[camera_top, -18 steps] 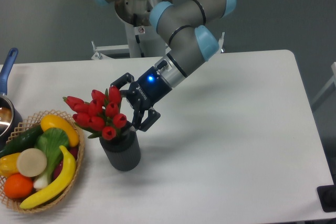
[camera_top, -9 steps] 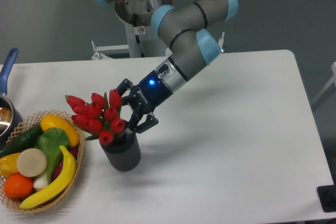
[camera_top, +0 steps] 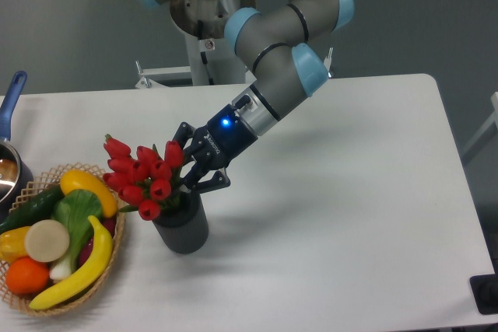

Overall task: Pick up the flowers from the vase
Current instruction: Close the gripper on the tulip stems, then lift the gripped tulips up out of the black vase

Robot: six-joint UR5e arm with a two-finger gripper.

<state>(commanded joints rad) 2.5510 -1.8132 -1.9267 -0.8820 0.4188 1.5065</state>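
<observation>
the step in hand was the grasp itself. the tool (camera_top: 189,167) sat low at the right side of the flowers (camera_top: 142,176), its dark fingers reaching in just above the mouth of the vase (camera_top: 181,228). the fingers looked drawn in around the stems, but the buds and leaves hid the contact, so whether it was closed on the bunch or merely close to it could not be told. the flowers stood in the vase, stems inside, the red heads leaning left and away from the tool.

the task seemed barely past its start: nothing had been lifted out. the next move probably called for a firm pinch on the tied stems, then a pull upward along the line of the vase, so that the stems would slide free without dragging the vase over. the vase was short and looked light, so a slanted pull might tip it or carry it along.

left of the vase, near it, lay a wicker basket (camera_top: 117,248) of fruit and vegetables, the banana (camera_top: 84,267) and the yellow pepper nearest. the leaning buds hung toward the basket's rim, so a swing to that side might brush it. farther left of the vase, at the frame's edge, a pot with a blue handle (camera_top: 13,92) stood on the white surface (camera_top: 350,192). right of the vase the way looked free of things.
</observation>
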